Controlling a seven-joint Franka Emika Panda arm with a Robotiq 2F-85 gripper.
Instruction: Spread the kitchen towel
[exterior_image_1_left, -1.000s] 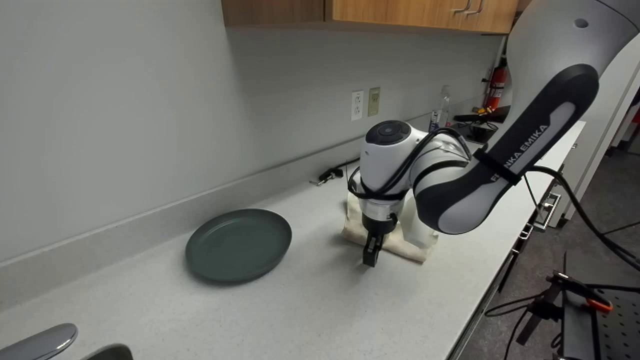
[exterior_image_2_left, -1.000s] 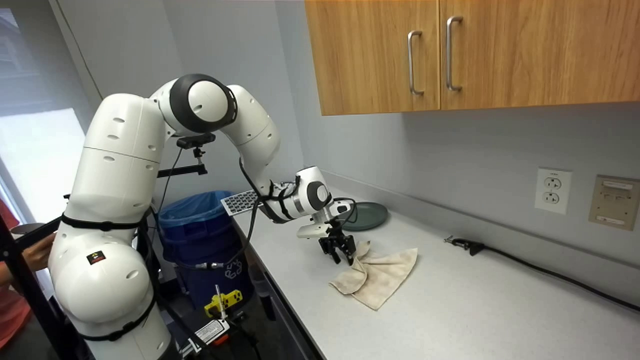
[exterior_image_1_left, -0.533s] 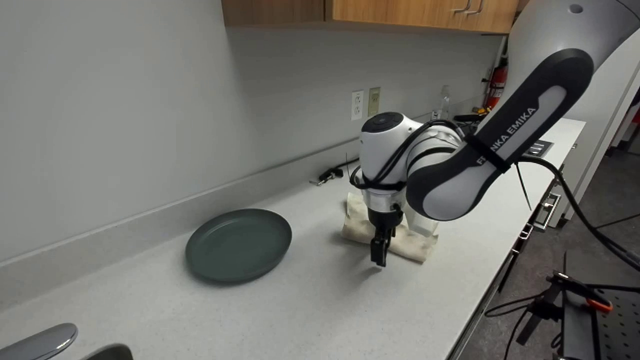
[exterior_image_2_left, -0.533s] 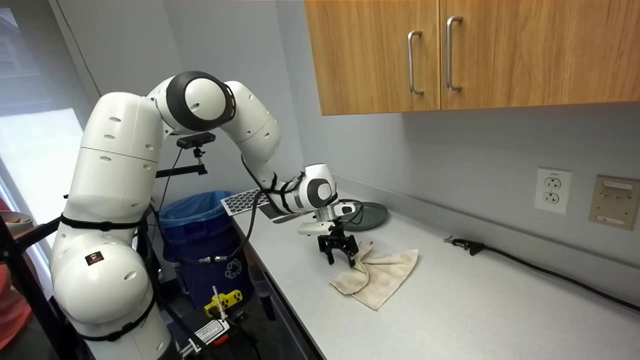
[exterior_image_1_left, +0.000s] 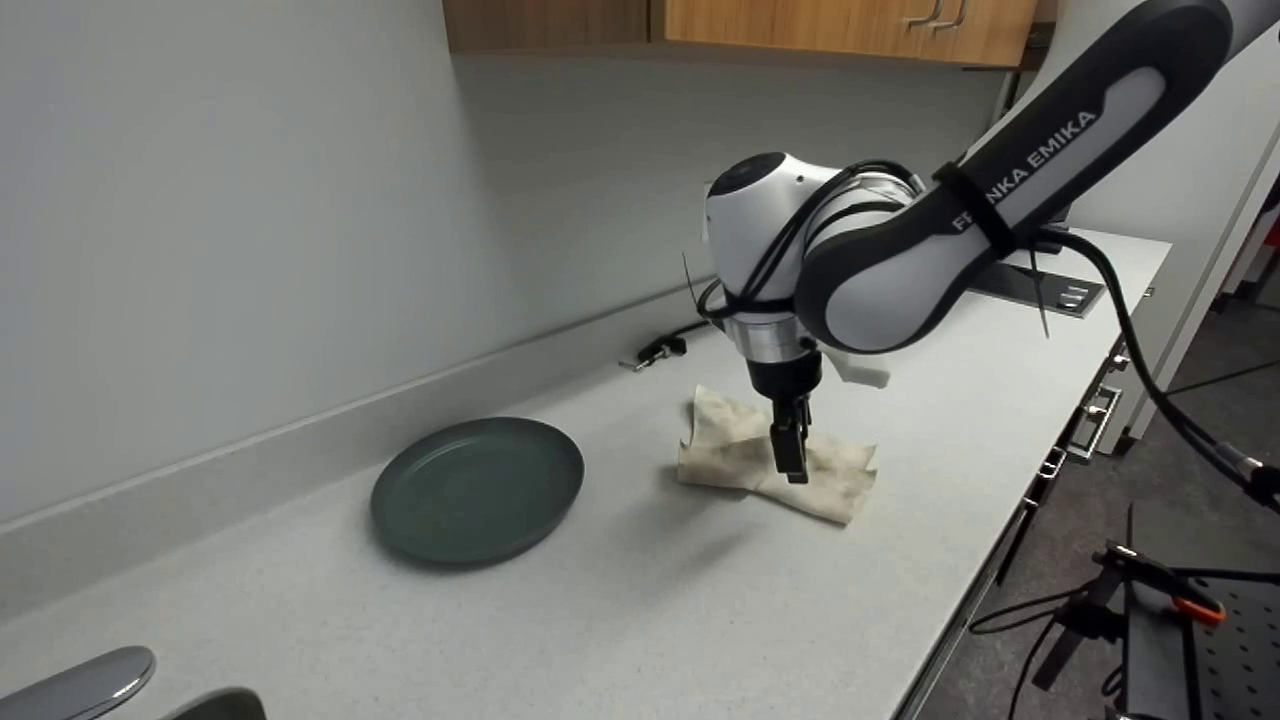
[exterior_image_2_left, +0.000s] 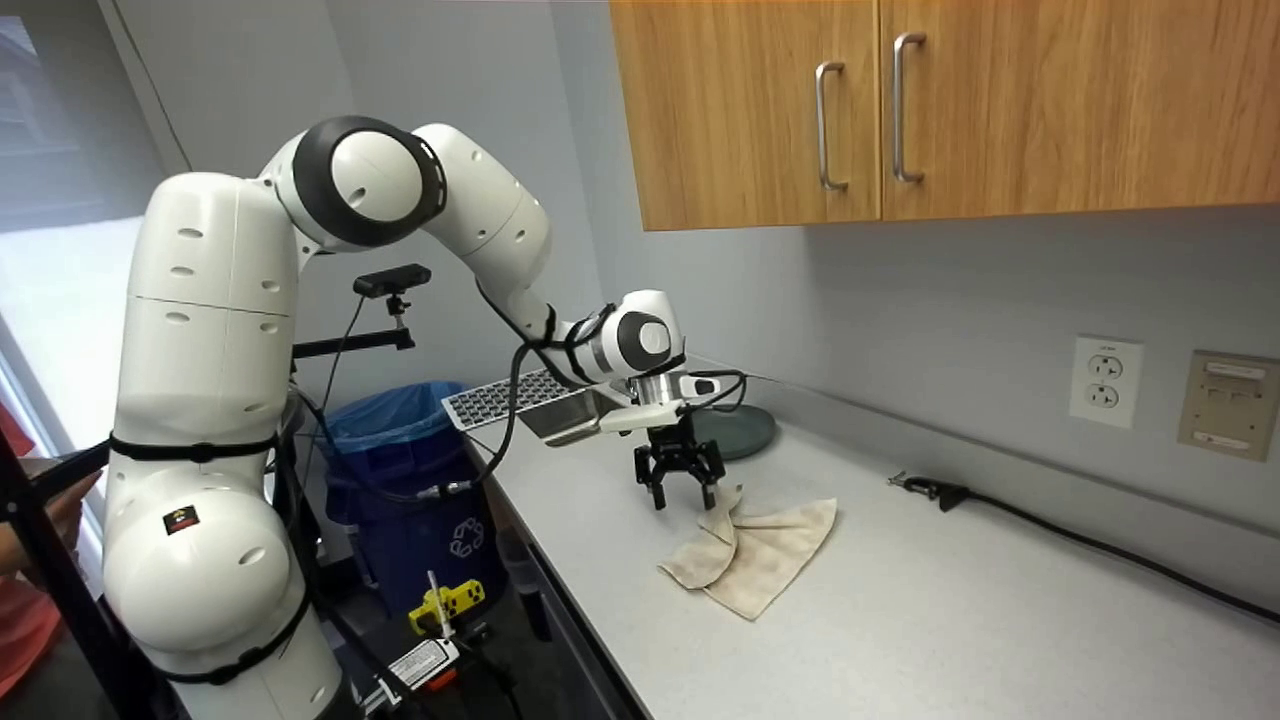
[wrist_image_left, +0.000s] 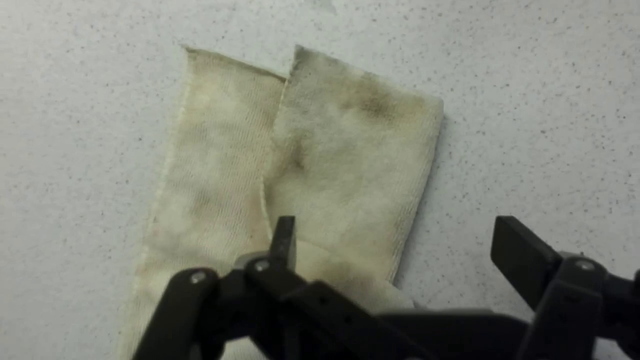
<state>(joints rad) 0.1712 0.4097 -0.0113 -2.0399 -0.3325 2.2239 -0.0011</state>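
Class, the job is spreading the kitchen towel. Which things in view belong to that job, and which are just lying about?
Belong to the job:
towel, partly folded over
gripper, open
counter under the towel

Just lying about:
green plate on the counter
black cord
blue bin beside the counter

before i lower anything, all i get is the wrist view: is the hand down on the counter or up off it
Observer: Up off it. In an exterior view the hand hangs above the counter, not touching it.
Operator: ok and is there anything else on the counter besides the towel
Observer: Yes, a dark green plate. In both exterior views it sits apart from the towel.
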